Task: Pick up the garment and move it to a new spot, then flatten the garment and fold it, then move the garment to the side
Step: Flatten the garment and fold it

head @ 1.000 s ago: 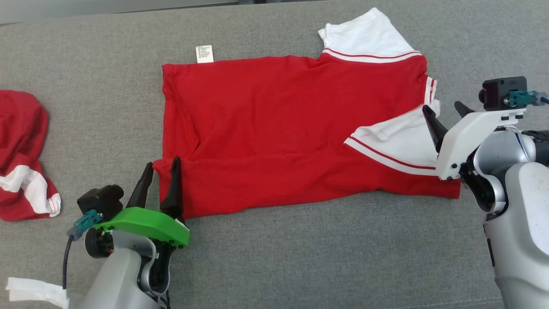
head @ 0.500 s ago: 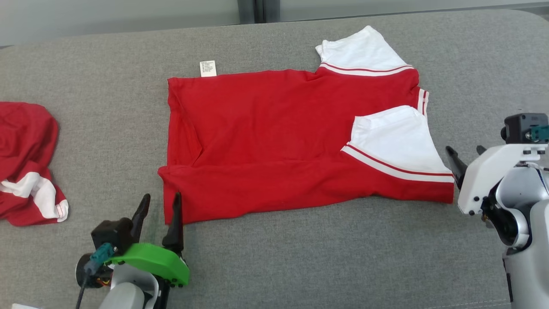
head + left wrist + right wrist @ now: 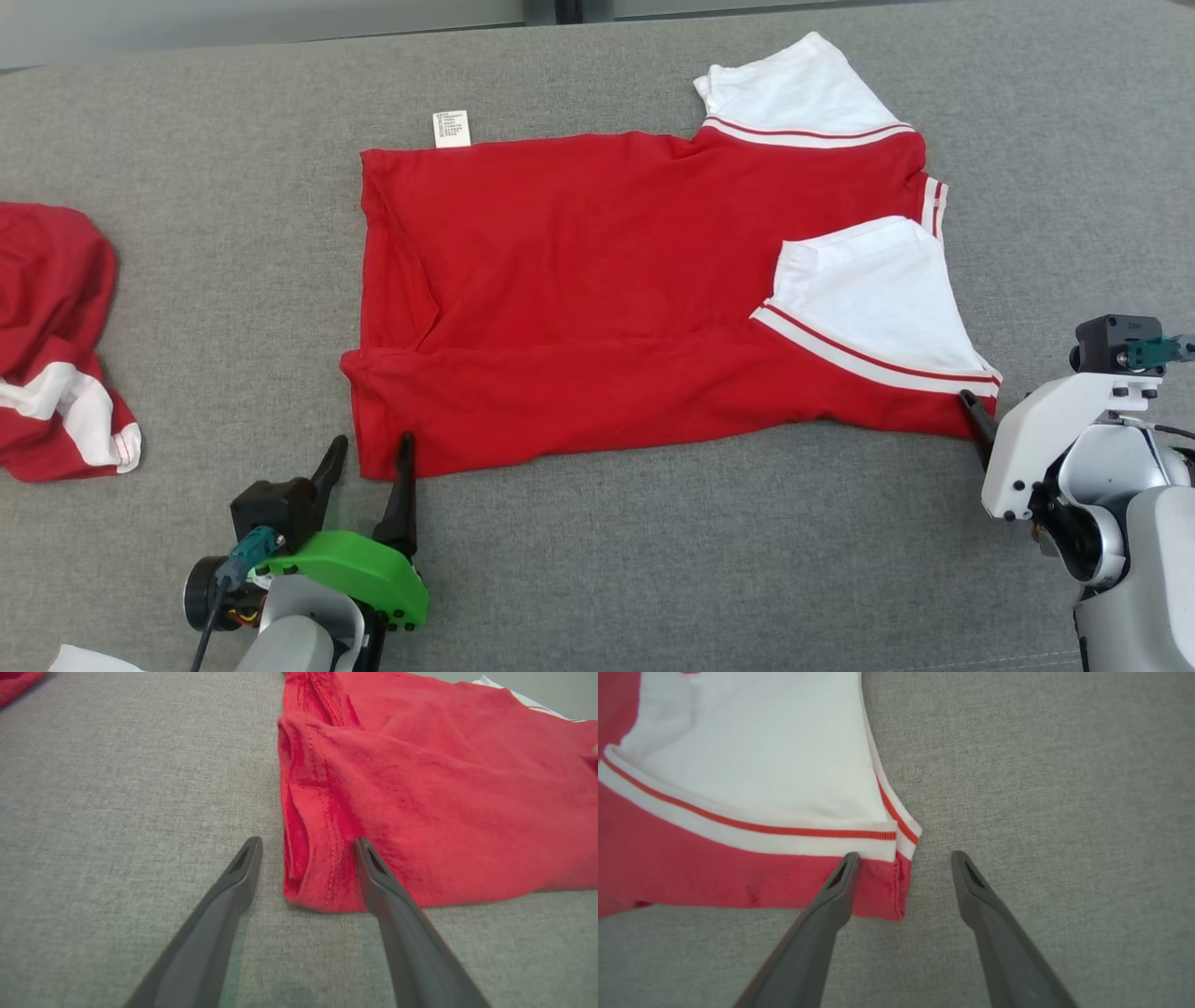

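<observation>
- Head view: red-and-white garment (image 3: pixel 607 280) spread flat mid-table (image 3: pixel 653 560), near edge folded over.
- Left wrist view: left hand (image 3: pixel 306 840) spread apart, straddling the garment's near left corner.
- Right wrist view: right hand (image 3: pixel 905 855) likewise apart, straddling the right corner.

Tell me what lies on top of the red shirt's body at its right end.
A white sleeve with red-striped trim lies folded onto the red shirt. The red fabric beneath that sleeve is covered, as is the grey surface under the shirt.
</observation>
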You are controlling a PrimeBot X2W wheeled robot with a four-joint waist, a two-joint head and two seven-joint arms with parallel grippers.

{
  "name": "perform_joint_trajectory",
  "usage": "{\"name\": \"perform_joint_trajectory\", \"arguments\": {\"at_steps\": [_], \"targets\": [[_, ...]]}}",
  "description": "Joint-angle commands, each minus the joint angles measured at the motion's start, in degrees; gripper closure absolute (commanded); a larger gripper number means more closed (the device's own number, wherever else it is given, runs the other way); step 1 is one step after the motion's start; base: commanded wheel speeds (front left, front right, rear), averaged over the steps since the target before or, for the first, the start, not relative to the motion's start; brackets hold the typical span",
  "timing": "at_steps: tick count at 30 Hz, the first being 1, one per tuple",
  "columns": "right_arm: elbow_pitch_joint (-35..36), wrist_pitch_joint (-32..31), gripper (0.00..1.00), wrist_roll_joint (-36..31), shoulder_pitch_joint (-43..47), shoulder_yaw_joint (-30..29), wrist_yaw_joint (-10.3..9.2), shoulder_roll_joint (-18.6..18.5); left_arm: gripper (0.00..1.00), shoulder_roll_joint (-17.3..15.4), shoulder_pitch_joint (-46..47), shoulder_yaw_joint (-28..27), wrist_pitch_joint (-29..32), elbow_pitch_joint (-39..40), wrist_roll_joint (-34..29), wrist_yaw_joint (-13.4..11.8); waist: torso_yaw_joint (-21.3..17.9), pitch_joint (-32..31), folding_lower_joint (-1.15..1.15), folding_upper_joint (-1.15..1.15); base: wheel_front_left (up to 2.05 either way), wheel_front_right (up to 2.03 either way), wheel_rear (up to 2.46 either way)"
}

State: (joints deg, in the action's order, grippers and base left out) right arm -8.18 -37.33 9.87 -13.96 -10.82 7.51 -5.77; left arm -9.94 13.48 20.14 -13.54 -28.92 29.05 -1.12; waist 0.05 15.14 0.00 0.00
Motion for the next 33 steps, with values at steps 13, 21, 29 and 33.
{"name": "perform_joint_trajectory", "arguments": {"at_steps": [13, 21, 29, 33], "targets": [[-8.22, 0.95, 1.00, 2.58, -1.53, 1.62, 0.00, 1.87, 1.00, 0.85, 3.51, 1.54, 4.64, -5.70, 1.12, -0.14, 0.11, 1.92, 0.00, 0.00, 0.00, 0.00, 0.00], [-4.57, 3.58, 1.00, 3.34, 0.00, 0.74, -0.08, -1.00, 1.00, -0.29, 0.22, 0.85, 4.40, -4.95, 2.40, 0.07, 0.49, -0.37, 0.00, 0.00, 0.00, 0.00, 0.00], [3.23, 0.05, 1.00, 4.20, 6.33, -2.19, -0.09, -1.01, 1.00, -1.78, -5.27, 0.54, 5.69, 1.54, 3.82, -0.97, 1.03, -3.21, 0.00, 0.00, 0.00, 0.00, 0.00], [6.60, -2.17, 1.00, 4.89, 10.42, -3.32, -0.09, 0.07, 1.00, -2.39, -8.46, 0.88, 7.07, 5.48, 4.40, -1.80, 1.13, -4.27, 0.00, 0.00, 0.00, 0.00, 0.00]]}}
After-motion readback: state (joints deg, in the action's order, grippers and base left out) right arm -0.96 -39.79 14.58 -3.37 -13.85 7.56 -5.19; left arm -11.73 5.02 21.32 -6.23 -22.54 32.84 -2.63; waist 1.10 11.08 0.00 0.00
